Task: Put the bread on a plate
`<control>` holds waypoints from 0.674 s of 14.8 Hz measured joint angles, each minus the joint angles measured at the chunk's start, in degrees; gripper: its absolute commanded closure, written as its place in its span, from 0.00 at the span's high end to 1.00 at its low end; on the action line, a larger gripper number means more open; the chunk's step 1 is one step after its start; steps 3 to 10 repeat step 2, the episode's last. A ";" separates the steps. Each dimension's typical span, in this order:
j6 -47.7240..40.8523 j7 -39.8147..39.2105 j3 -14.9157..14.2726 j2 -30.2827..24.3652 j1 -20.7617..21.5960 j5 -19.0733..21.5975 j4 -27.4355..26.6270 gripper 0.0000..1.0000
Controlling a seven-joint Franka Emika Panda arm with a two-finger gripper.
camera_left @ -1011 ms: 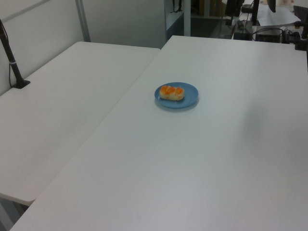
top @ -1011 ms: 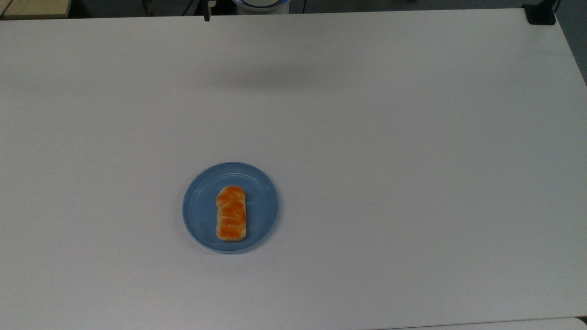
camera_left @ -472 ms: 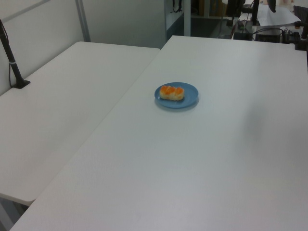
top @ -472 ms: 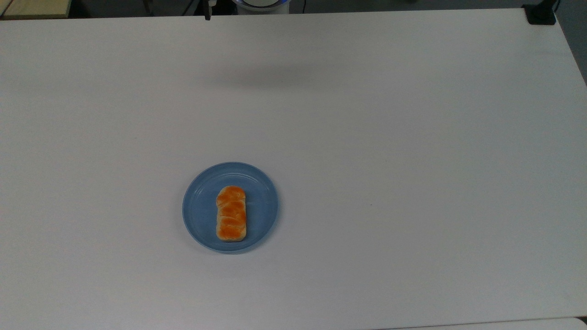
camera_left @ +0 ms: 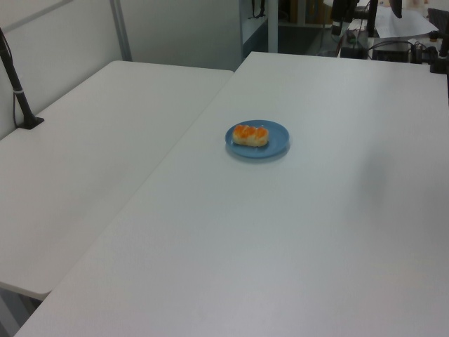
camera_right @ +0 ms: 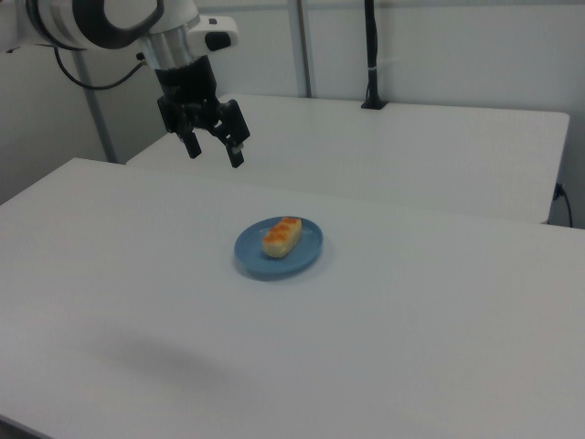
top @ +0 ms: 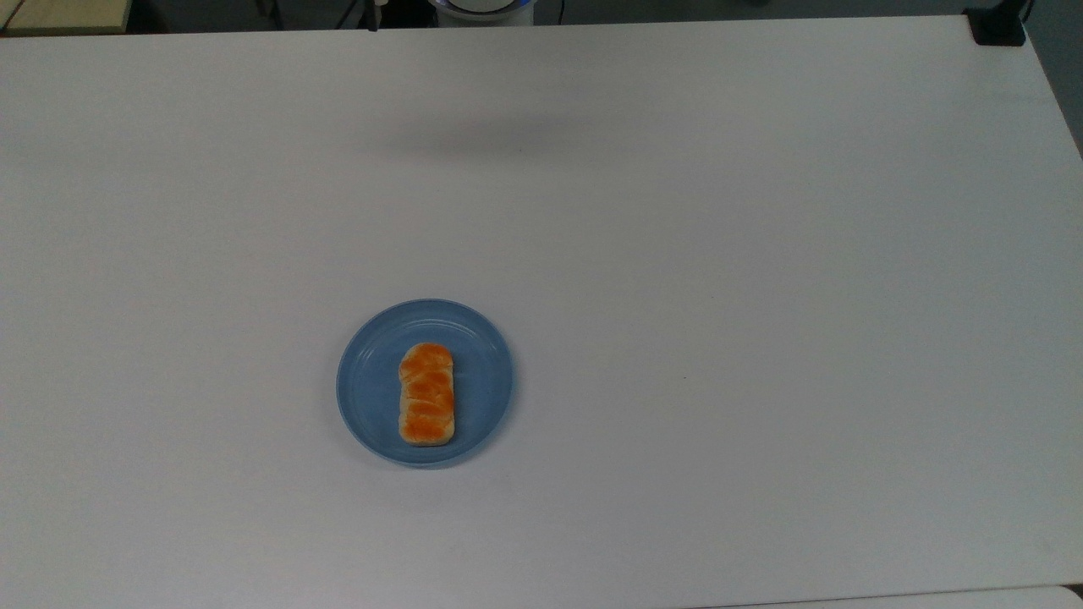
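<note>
The bread (top: pixel 427 394), a braided bun with an orange-brown top, lies lengthwise in the middle of the light-blue plate (top: pixel 370 393). Both stand on the white table, seen again as bread (camera_left: pixel 250 134) on plate (camera_left: pixel 278 144) in the left view and bread (camera_right: pixel 282 235) on plate (camera_right: pixel 307 252) in the right view. In the right view my gripper (camera_right: pixel 216 152) hangs high above the table, up and to the right view's left of the plate, open with nothing between its fingers.
A second white table (camera_left: pixel 84 168) adjoins on the left view's left, with a black pole (camera_left: pixel 15 90) clamped at its edge. A black clamp (top: pixel 998 25) sits at the top view's upper right corner. The arm's base (top: pixel 480 7) stands at the top edge.
A dark part at the top edge of the top view has slid slightly left. The bread and plate have not moved.
</note>
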 measured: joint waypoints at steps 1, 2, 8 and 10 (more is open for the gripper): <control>0.00 0.00 -0.36 -0.02 0.00 0.03 0.01 1.00; 0.00 0.00 -0.56 -0.02 0.00 0.07 0.02 1.00; 0.00 0.00 -0.56 -0.02 0.00 0.07 0.02 1.00; 0.00 0.00 -0.56 -0.02 0.00 0.07 0.02 1.00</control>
